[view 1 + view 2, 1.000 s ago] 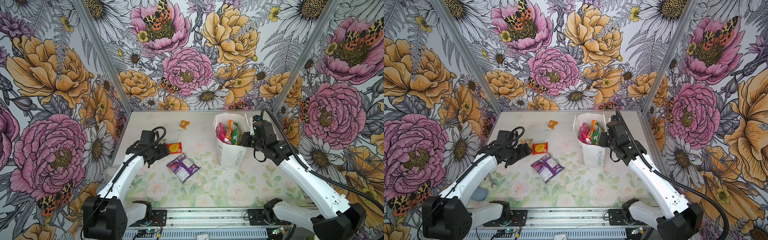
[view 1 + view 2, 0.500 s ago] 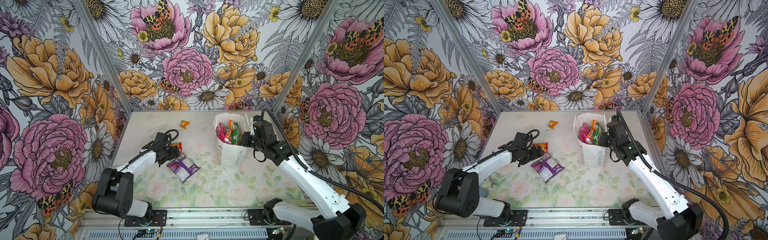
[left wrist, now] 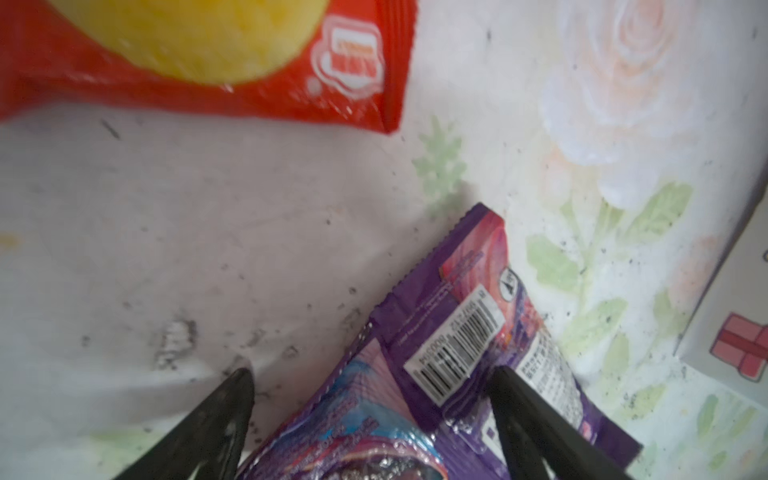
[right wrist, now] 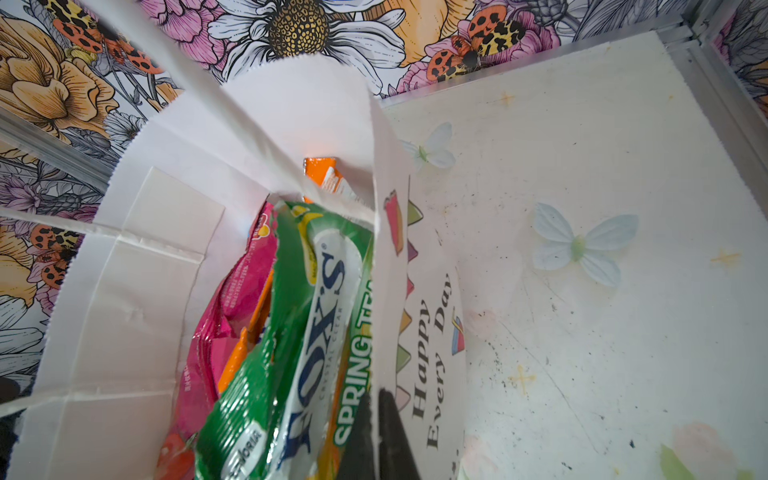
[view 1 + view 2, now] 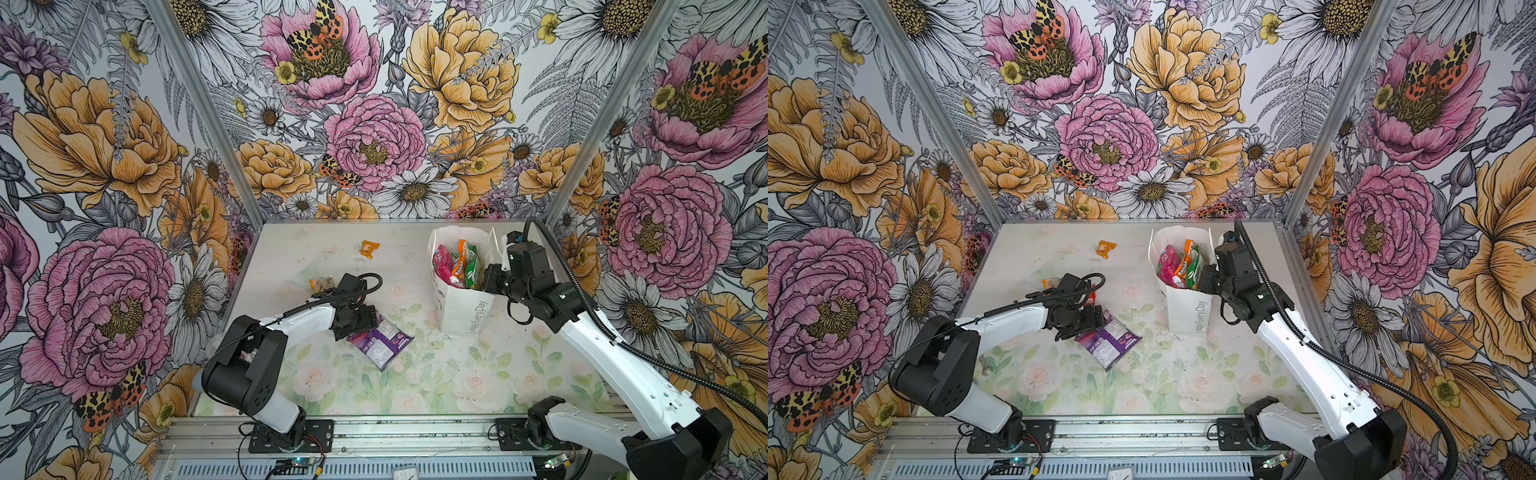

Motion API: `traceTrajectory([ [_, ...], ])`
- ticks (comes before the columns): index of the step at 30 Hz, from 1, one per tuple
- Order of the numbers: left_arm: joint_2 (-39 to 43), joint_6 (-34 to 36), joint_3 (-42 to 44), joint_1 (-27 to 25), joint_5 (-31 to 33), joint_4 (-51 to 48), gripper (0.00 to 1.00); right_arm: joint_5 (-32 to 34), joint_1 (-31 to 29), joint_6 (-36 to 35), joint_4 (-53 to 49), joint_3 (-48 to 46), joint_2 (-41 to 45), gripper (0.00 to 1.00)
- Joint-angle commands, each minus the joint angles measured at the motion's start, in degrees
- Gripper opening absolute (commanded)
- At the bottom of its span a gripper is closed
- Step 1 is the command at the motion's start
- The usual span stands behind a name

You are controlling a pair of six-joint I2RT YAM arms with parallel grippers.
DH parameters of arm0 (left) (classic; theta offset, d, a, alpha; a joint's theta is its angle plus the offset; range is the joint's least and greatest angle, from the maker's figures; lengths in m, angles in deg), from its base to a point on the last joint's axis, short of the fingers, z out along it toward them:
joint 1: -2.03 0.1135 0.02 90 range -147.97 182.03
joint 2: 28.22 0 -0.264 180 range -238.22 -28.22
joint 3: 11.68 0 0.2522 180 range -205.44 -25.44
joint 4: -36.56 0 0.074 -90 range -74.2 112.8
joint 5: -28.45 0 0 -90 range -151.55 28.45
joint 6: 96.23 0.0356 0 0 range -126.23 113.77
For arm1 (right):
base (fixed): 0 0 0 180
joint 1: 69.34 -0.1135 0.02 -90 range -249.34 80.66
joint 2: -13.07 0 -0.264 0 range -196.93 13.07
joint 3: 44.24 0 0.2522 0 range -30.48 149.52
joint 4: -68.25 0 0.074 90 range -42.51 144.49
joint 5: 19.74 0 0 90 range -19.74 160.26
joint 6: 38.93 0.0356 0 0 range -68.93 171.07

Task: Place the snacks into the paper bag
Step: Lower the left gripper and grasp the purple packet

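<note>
The purple snack packet point(image 5: 380, 340) point(image 5: 1111, 340) lies flat on the table. My left gripper point(image 5: 357, 322) point(image 3: 372, 374) hangs open over its near end, one finger over the packet point(image 3: 457, 353) and one over bare table. Just beyond it lies the red-orange packet with a yellow circle point(image 3: 208, 62), mostly hidden under the arm in both top views. The white paper bag point(image 5: 461, 307) point(image 5: 1183, 311) stands upright holding pink point(image 4: 232, 311), orange and green FOX'S point(image 4: 316, 332) packets. My right gripper point(image 5: 488, 278) point(image 4: 376, 397) is shut on the bag's side wall at the rim.
A tiny orange packet point(image 5: 369, 248) point(image 5: 1105, 248) lies near the back wall. A small orange packet point(image 5: 320, 284) sits by a clear plastic thing at the left, behind my left wrist. The flowered walls close in three sides.
My left arm has swung from the left side toward the middle, past the red-orange packet, and now hovers over the purple packet. The right gripper and bag have not moved.
</note>
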State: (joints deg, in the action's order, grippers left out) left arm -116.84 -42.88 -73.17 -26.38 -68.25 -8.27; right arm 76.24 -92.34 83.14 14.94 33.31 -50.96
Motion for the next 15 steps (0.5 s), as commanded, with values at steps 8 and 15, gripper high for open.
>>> traceTrajectory([
  [8,10.19,-7.77,1.42,-10.06,2.74,-4.57,0.89,-0.97,0.17,0.56,3.13,-0.56,0.92,0.00],
  [15,11.23,-1.70,2.94,-3.86,4.02,-4.52,0.89,-1.38,0.21,0.45,3.08,-1.02,1.93,0.00],
])
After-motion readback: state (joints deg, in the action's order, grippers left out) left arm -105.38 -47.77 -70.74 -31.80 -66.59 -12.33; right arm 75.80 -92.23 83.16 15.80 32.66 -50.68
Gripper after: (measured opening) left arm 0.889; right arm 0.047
